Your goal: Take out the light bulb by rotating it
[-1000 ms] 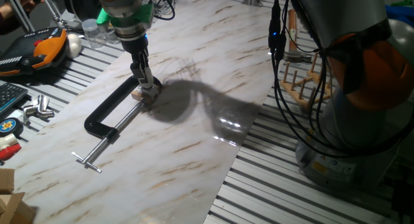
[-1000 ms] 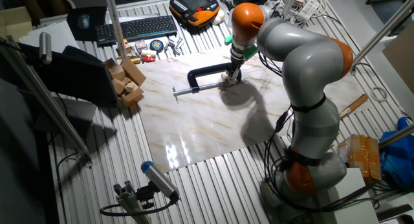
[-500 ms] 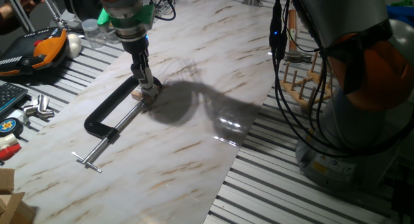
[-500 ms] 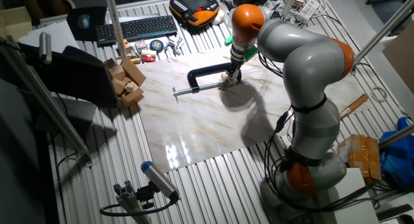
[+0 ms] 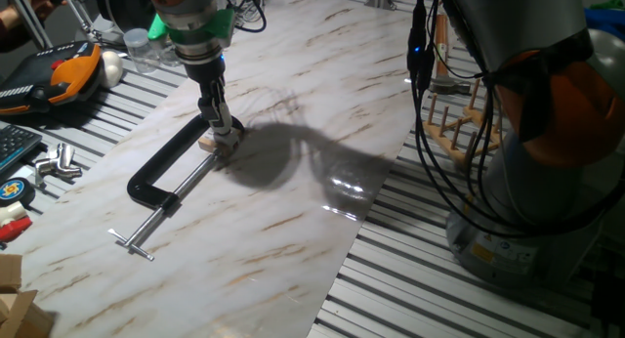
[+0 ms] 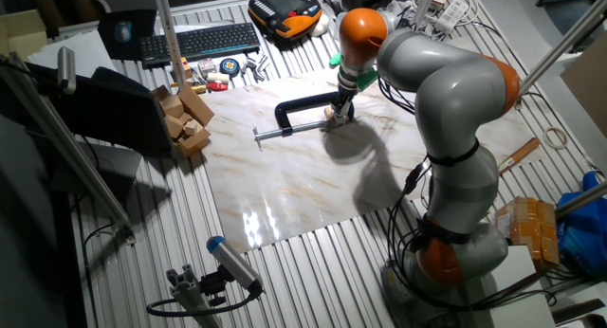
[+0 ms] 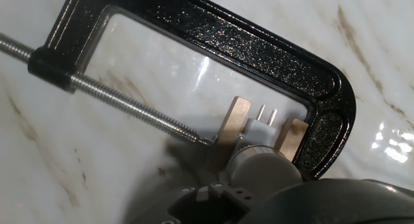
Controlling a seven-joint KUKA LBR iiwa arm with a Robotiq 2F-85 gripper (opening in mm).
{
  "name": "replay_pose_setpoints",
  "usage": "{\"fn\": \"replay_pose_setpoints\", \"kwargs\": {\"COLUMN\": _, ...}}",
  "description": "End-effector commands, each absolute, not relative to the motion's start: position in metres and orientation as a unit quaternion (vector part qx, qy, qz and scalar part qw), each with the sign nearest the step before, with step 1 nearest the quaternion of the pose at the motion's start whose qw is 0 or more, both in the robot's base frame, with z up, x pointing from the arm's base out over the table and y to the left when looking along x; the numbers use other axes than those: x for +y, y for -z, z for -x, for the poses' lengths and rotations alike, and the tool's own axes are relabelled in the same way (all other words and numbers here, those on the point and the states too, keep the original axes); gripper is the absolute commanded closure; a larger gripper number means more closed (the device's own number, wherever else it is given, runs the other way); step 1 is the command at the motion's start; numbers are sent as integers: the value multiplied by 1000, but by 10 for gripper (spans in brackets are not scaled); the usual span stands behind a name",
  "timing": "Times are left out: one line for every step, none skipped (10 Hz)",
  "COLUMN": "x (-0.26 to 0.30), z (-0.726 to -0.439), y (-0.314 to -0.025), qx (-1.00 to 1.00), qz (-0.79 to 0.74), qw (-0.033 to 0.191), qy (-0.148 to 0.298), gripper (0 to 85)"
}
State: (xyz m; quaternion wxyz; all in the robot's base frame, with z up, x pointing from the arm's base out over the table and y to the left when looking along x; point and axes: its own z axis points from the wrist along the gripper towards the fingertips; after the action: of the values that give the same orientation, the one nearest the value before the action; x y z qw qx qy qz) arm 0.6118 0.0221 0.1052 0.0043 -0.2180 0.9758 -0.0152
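Note:
The black C-clamp [image 5: 156, 174] lies on the marble board and pins a small tan wooden block [image 5: 208, 143] between its screw and jaw. My gripper [image 5: 224, 133] points straight down onto that block, fingers about half open. In the hand view the light bulb [image 7: 265, 167] shows as a pale grey rounded body right under the camera, standing in the block [image 7: 236, 120], with a white base and two pins beyond it. The clamp [image 7: 259, 52] arcs around it. In the fixed views my fingers hide the bulb. The other fixed view shows my gripper [image 6: 339, 115] at the clamp [image 6: 299, 105].
An orange-black pendant [image 5: 68, 69] and a white egg-like thing [image 5: 112, 66] lie beyond the board's left corner. A wooden peg rack [image 5: 454, 123] stands at the right edge. A keyboard [image 6: 199, 39] and stacked wooden blocks [image 6: 185, 119] sit to the left.

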Motion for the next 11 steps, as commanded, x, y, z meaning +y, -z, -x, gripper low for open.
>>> {"fn": "replay_pose_setpoints", "kwargs": {"x": 22, "z": -612, "y": -106, "qx": 977, "qz": 213, "qw": 6, "qy": 15, "gripper": 340}}
{"fn": "replay_pose_setpoints", "kwargs": {"x": 22, "z": -612, "y": -106, "qx": 978, "qz": 209, "qw": 8, "qy": 16, "gripper": 340}}
{"fn": "replay_pose_setpoints", "kwargs": {"x": 22, "z": -612, "y": -106, "qx": 979, "qz": 204, "qw": 10, "qy": 15, "gripper": 170}}
{"fn": "replay_pose_setpoints", "kwargs": {"x": 22, "z": -612, "y": -106, "qx": 980, "qz": 196, "qw": 10, "qy": 12, "gripper": 170}}
{"fn": "replay_pose_setpoints", "kwargs": {"x": 22, "z": -612, "y": -107, "qx": 982, "qz": 189, "qw": 12, "qy": 12, "gripper": 170}}
{"fn": "replay_pose_setpoints", "kwargs": {"x": 23, "z": -612, "y": -108, "qx": 983, "qz": 183, "qw": 12, "qy": 11, "gripper": 170}}
{"fn": "replay_pose_setpoints", "kwargs": {"x": 23, "z": -613, "y": -109, "qx": 985, "qz": 174, "qw": 14, "qy": 9, "gripper": 170}}
{"fn": "replay_pose_setpoints", "kwargs": {"x": 23, "z": -614, "y": -111, "qx": 985, "qz": 170, "qw": 15, "qy": 9, "gripper": 170}}
{"fn": "replay_pose_setpoints", "kwargs": {"x": 23, "z": -616, "y": -115, "qx": 986, "qz": 165, "qw": 18, "qy": 12, "gripper": 170}}
{"fn": "replay_pose_setpoints", "kwargs": {"x": 23, "z": -617, "y": -118, "qx": 987, "qz": 159, "qw": 19, "qy": 12, "gripper": 170}}
{"fn": "replay_pose_setpoints", "kwargs": {"x": 24, "z": -618, "y": -122, "qx": 988, "qz": 153, "qw": 20, "qy": 13, "gripper": 170}}
